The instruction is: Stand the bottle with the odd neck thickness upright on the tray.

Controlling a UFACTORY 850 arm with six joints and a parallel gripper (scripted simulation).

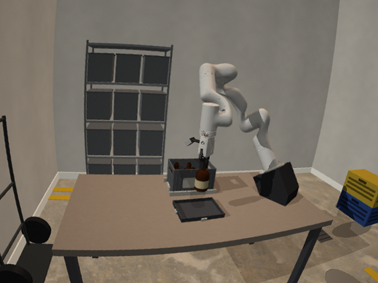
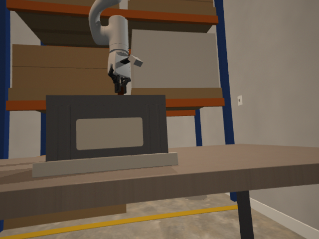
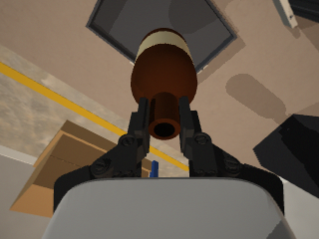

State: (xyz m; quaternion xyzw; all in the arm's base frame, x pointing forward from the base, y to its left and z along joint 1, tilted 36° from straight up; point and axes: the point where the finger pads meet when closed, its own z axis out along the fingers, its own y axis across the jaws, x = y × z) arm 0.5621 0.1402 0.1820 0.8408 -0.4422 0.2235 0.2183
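Observation:
My gripper (image 1: 204, 165) (image 2: 120, 89) (image 3: 163, 109) is shut on the neck of a brown bottle (image 1: 201, 176) (image 3: 164, 75) with a cream label. The bottle hangs upright in the air, in front of the crate in the top view. The grey crate (image 1: 178, 181) (image 2: 108, 110) stands level in a pale base frame (image 1: 190, 194) (image 2: 102, 164). Brown bottle tops show inside it, one (image 1: 176, 165) at the left and another (image 1: 188, 164) beside it; the rest are hidden. The dark tray (image 1: 199, 209) (image 3: 117, 25) lies flat in front of the crate, with nothing on it.
A black angular block (image 1: 277, 184) (image 3: 294, 149) stands on the table (image 1: 122, 213), right of the crate in the top view. The arm reaches over from behind. A hand cart (image 1: 33, 260) stands off the table's left end, and yellow and blue crates stand on the floor at the right.

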